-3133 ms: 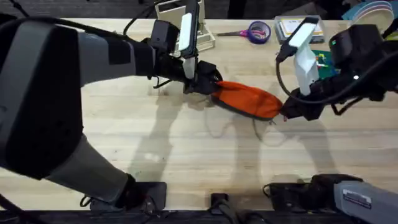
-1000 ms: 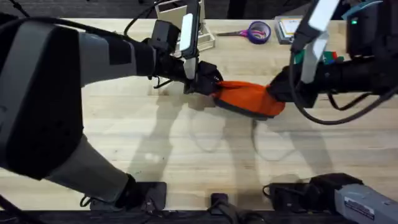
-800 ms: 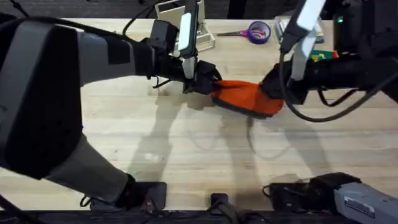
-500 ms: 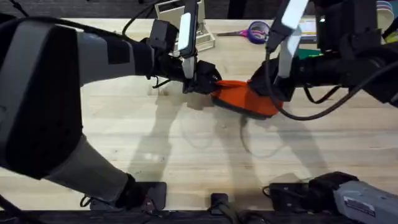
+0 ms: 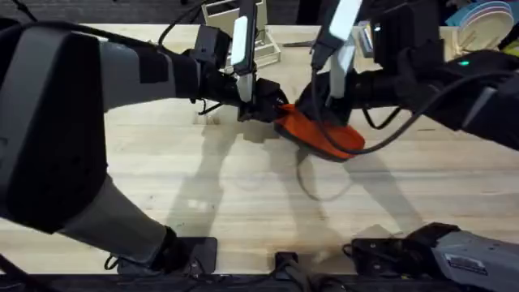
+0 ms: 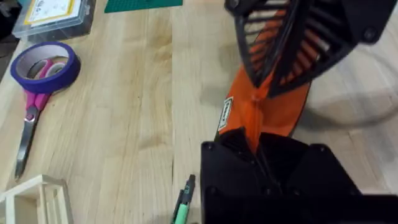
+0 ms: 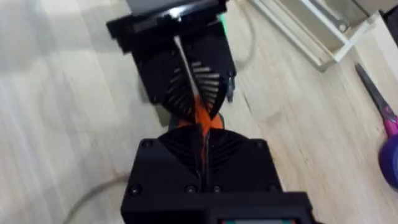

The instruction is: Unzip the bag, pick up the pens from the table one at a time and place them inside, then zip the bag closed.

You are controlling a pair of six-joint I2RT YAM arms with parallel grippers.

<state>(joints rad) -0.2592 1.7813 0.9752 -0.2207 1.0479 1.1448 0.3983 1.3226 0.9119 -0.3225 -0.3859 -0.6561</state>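
Note:
The orange bag (image 5: 328, 136) is held slanted above the wooden table (image 5: 243, 203), hanging between both grippers. My left gripper (image 5: 272, 105) is shut on its left end; the left wrist view has the black fingers (image 6: 236, 149) pinching the orange fabric (image 6: 280, 115). My right gripper (image 5: 312, 104) is shut on the bag's upper seam just right of the left one, almost nose to nose with it (image 6: 264, 87). From the right wrist, a thin orange strip (image 7: 200, 118) shows between the two closed grippers. A green pen (image 6: 183, 205) lies on the table beside my left gripper.
Purple-handled scissors (image 6: 28, 118) and a purple tape ring (image 6: 45, 65) lie toward the table's far edge, with a clear plastic box (image 6: 53, 12) and a green mat (image 6: 143, 5) nearby. A white rack (image 5: 219, 16) stands behind the left gripper.
My right gripper has slid left along the bag, from its right end to close beside the left gripper. The left gripper has held still on the left end.

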